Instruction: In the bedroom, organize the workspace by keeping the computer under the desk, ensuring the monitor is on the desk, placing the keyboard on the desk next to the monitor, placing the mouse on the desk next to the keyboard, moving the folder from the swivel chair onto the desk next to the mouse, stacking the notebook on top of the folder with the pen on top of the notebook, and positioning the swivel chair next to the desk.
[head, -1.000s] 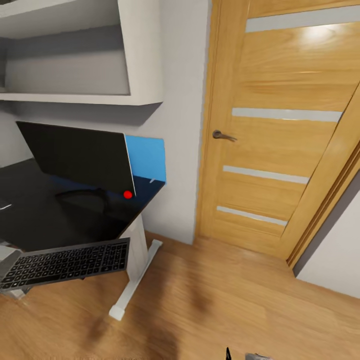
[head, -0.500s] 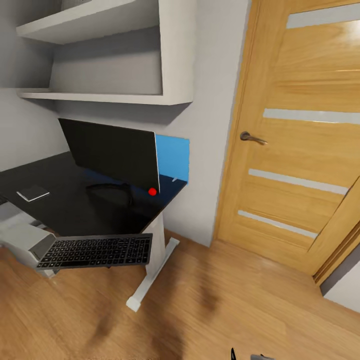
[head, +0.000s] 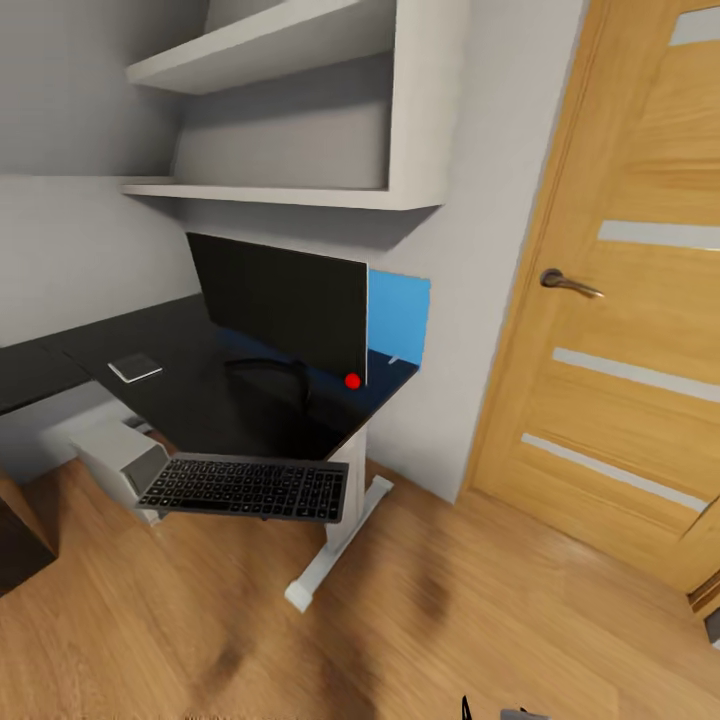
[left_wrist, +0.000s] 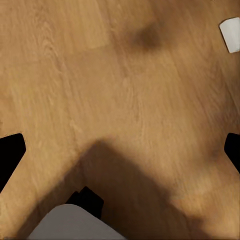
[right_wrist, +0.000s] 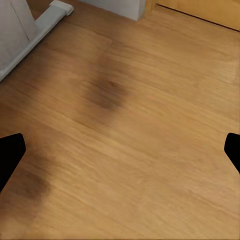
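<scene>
The desk (head: 190, 405) has a glossy black top and a blue back panel (head: 400, 315). On it the monitor (head: 280, 305) stands upright on its black foot. A thin dark grey notebook (head: 135, 367) lies on the desk top, left of the monitor. The black keyboard (head: 245, 488) sits lower than the desk top, in front of its edge; what carries it is unclear. Its left end overlaps the light grey computer (head: 115, 458) on the floor by the desk. My left gripper (left_wrist: 120, 155) and right gripper (right_wrist: 120, 155) both hang open over bare wood floor, with nothing between the fingers.
White wall shelves (head: 290, 190) hang above the desk. A wooden door (head: 630, 300) with a lever handle (head: 568, 284) fills the right. The desk's white foot (head: 325, 560) reaches out onto the floor and also shows as the white foot (right_wrist: 30, 30).
The camera has turned left, so desk, monitor and keyboard shifted right in the picture. The notebook and computer came fully into view. Nothing itself has moved.
</scene>
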